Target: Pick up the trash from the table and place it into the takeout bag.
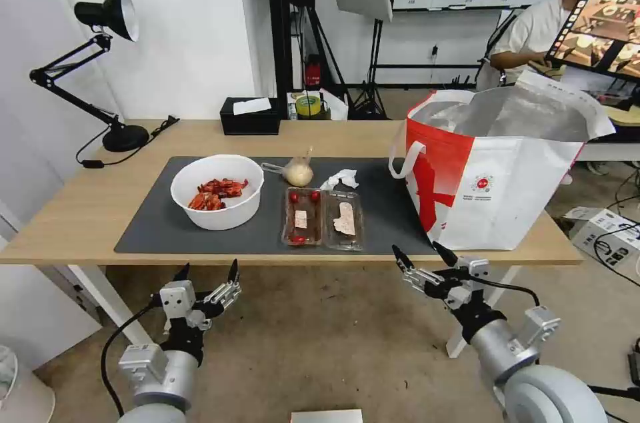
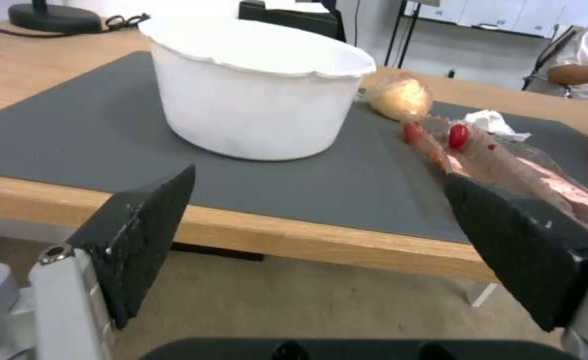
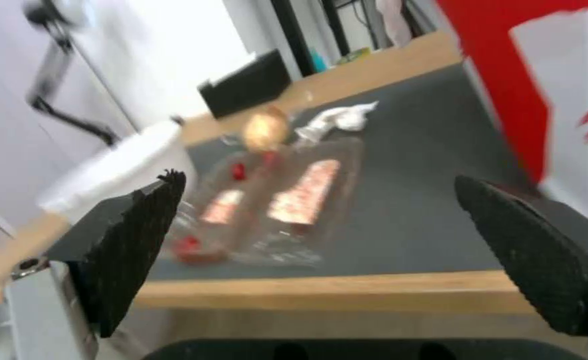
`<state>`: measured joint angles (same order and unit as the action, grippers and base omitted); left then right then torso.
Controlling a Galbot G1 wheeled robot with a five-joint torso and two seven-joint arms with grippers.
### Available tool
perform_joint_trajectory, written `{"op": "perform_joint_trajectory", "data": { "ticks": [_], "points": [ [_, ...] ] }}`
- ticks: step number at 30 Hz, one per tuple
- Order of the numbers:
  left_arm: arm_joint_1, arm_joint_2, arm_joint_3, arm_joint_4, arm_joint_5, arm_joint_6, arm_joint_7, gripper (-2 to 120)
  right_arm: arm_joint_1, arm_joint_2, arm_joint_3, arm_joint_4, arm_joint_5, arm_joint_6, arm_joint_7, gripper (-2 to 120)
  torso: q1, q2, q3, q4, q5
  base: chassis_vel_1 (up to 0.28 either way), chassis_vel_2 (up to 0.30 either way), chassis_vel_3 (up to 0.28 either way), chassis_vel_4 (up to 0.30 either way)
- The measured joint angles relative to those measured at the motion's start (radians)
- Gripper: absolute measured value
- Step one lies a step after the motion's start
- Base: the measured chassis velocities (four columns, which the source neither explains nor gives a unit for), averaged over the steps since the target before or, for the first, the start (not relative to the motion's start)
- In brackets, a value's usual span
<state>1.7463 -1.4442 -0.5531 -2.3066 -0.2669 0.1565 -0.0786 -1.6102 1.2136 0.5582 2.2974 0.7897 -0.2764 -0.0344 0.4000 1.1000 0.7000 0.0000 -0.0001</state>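
Head view: on the table's (image 1: 93, 210) dark grey mat (image 1: 153, 223), the white bowl of crayfish shells (image 1: 217, 191) sits toward the mat's left end, the clamshell box with cherry tomatoes (image 1: 323, 218) mid-mat, the bag of beige food (image 1: 298, 171) and crumpled tissue (image 1: 341, 178) just behind the box. The takeout bag (image 1: 497, 170) stands open on the mat's right end. Left gripper (image 1: 208, 271) and right gripper (image 1: 423, 252) hang below the mat's near edge, fingers spread wide, holding nothing.

Both arms are silver-grey cylinders with white boxy wrist blocks and black cables looping behind each claw; the left gripper (image 1: 207, 271) and right gripper (image 1: 421, 252) carry black, pointed, rough-textured fingers (image 2: 144, 235)
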Motion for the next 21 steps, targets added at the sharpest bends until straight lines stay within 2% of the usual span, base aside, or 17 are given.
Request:
{"op": "perform_joint_trajectory", "data": {
  "ticks": [3, 4, 6, 8, 9, 10, 12, 13, 15, 17, 18, 21],
  "points": [
    [0.002, 0.002, -0.004, 0.000, 0.000, 0.000, 0.002, 100, 0.027, -0.005, -0.024, 0.013, 0.182, -0.010, 0.062, 100, 0.000, 0.000, 0.000, 0.0000, 0.0000, 0.000, 0.000, 0.000, 0.000],
    [0.002, 0.002, -0.004, 0.000, 0.000, 0.000, 0.002, 100, 0.027, -0.005, -0.024, 0.013, 0.182, -0.010, 0.062, 100, 0.000, 0.000, 0.000, 0.0000, 0.0000, 0.000, 0.000, 0.000, 0.000],
    [0.001, 0.005, -0.006, 0.003, 0.001, 0.000, 0.003, 100, 0.057, -0.011, -0.041, 0.018, 0.306, -0.012, 0.108, 100, 0.000, 0.000, 0.000, 0.0001, 0.0000, 0.000, 0.000, 0.000, 0.000],
    [0.001, 0.007, -0.006, 0.004, 0.001, 0.000, 0.004, 100, 0.067, -0.014, -0.046, 0.019, 0.358, -0.012, 0.130, 100, 0.000, 0.000, 0.000, 0.0001, 0.0000, 0.000, 0.000, 0.000, 0.000],
    [0.001, 0.010, -0.006, 0.007, 0.001, 0.000, 0.009, 100, 0.082, -0.019, -0.054, 0.021, 0.442, -0.012, 0.168, 100, 0.000, 0.000, 0.000, 0.0000, 0.0000, 0.000, 0.000, 0.000, 0.000],
    [0.001, 0.010, -0.006, 0.007, 0.001, 0.000, 0.009, 100, 0.082, -0.019, -0.054, 0.021, 0.442, -0.012, 0.168, 100, 0.000, 0.000, 0.000, 0.0000, 0.0000, 0.000, 0.000, 0.000, 0.000],
    [0.001, 0.017, -0.008, 0.012, 0.002, 0.001, 0.015, 100, 0.109, -0.023, -0.062, 0.031, 0.601, -0.012, 0.239, 100, 0.000, 0.000, 0.000, -0.0001, 0.0000, 0.000, 0.000, 0.000, 0.000],
    [0.001, 0.017, -0.008, 0.012, 0.002, 0.001, 0.015, 100, 0.109, -0.023, -0.062, 0.031, 0.601, -0.012, 0.239, 100, 0.000, 0.000, 0.000, -0.0001, 0.0000, 0.000, 0.000, 0.000, 0.000],
    [0.003, 0.026, -0.014, 0.016, 0.002, 0.002, 0.017, 100, 0.152, -0.026, -0.072, 0.035, 0.737, -0.007, 0.327, 100, 0.000, 0.000, 0.000, 0.0001, 0.0000, 0.000, 0.000, 0.000, 0.000],
    [0.005, 0.032, -0.019, 0.019, 0.001, 0.003, 0.019, 100, 0.186, -0.028, -0.085, 0.033, 0.816, 0.007, 0.391, 100, 0.000, 0.000, 0.000, 0.0001, 0.0000, 0.000, 0.000, 0.000, 0.000],
    [0.005, 0.032, -0.019, 0.019, 0.001, 0.003, 0.019, 100, 0.186, -0.028, -0.085, 0.033, 0.816, 0.007, 0.391, 100, 0.000, 0.000, 0.000, 0.0001, 0.0000, 0.000, 0.000, 0.000, 0.000],
    [0.007, 0.038, -0.025, 0.026, 0.001, 0.003, 0.019, 100, 0.230, -0.026, -0.112, 0.024, 0.957, 0.037, 0.479, 100, 0.000, 0.000, 0.000, 0.0000, 0.0000, 0.000, 0.000, 0.000, 0.000]
  ]
}}
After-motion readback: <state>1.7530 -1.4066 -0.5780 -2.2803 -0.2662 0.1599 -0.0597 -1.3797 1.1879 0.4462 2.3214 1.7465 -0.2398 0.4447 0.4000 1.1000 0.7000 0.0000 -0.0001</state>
